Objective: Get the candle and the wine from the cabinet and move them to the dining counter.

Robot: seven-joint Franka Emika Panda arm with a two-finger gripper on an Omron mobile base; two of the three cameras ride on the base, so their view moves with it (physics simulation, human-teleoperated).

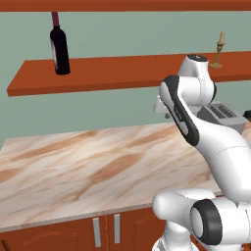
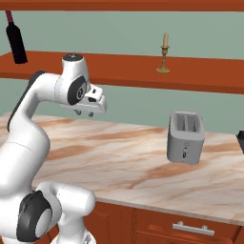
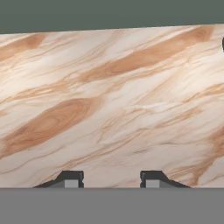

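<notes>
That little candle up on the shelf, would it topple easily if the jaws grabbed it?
Probably. The candle stands tall and thin on a small flared base, so a sideways nudge would likely tip it. It looks light and rigid; its narrow brass stem might slip. The stick could snap if squeezed.

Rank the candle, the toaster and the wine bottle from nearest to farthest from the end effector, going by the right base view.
From the end effector, empty above the counter:
1. Candle, up on the shelf, to its right.
2. Toaster, on the counter, further right; too near the candle's distance to call.
3. Wine bottle, on the shelf's far left, likewise close.
</notes>
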